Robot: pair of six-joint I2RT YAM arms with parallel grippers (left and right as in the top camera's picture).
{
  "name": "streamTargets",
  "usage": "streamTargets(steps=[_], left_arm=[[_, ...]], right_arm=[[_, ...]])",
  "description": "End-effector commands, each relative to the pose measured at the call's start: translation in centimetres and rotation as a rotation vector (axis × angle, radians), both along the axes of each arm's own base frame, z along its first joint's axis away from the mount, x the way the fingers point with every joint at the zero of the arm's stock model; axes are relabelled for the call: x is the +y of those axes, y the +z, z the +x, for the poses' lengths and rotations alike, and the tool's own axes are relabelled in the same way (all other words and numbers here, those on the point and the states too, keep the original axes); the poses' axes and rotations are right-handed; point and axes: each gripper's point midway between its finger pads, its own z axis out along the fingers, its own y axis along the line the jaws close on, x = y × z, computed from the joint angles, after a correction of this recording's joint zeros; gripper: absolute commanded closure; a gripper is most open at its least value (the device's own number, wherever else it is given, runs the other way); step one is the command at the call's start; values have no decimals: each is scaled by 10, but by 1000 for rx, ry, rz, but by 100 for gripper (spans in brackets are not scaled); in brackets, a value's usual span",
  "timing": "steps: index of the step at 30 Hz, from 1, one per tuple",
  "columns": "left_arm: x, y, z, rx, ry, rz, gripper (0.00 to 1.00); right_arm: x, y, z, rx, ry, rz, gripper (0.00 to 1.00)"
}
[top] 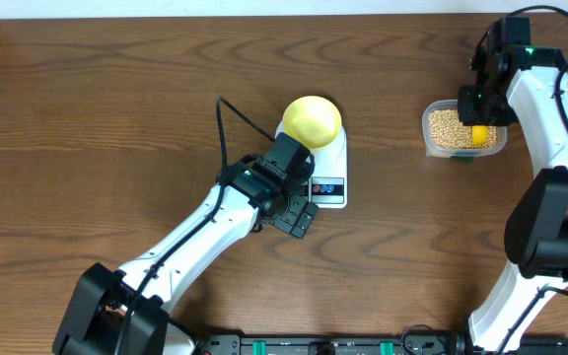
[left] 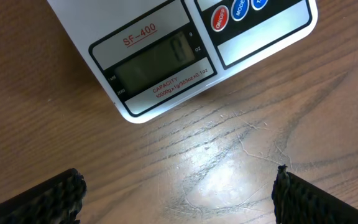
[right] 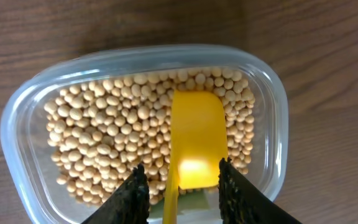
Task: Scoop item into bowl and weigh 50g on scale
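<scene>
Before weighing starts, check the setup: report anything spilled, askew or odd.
Nothing stands out. The beans all lie inside the clear tub with the yellow scoop, none spilled outside it; the bowl sits on the scale.

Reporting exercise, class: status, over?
Left gripper open, beside white digital scale. Right gripper straddling yellow plastic scoop in clear tub of tan beans, grip unconfirmed. Pale yellow bowl on scale, nothing obstructing.

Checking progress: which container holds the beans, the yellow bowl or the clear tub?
The clear tub under the right gripper; beans fill it around the yellow scoop. The bowl on the scale shows only plain yellow.
</scene>
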Motion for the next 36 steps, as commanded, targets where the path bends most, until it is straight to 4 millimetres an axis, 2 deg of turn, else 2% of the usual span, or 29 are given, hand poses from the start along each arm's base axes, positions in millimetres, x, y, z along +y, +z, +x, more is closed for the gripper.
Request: streamTargets(steps=[1,3,6,7,9,11,13,20,27,30,33,36], left_arm=[[0,3,2,-8,17,0,2],[0,3,2,-8,17,0,2],[0,3,2,-7,17,0,2],[0,3,2,-8,17,0,2],[0,3,2,-8,17,0,2],[0,3,2,-8,17,0,2],[0,3,2,-7,17,0,2],[0,3,2,-8,17,0,2],[0,3,2,-8,17,0,2],[0,3,2,-8,17,0,2],[0,3,2,-8,17,0,2],[0,3,2,-8,17,0,2]], right_arm=[[-7,9,3,-12,9,-35,65],[-7,14,3,-23,6,-36,67],[-7,15,2,-25,6,-37,78],[-7,15,3,-26,6,-37,78],[-7,15,4,-31,6,-37,73],[-7,17,5,-35,7,-33,56],[-6,20,6,-42,8,-28,50],[-1,24,9,-55,13,6,54],[-3,33,12,-70,10,8,52],[-2,33,11,-66,10,9,57],[-2,32,8,-55,11,9,72],[-2,32,7,-47,11,10,79]])
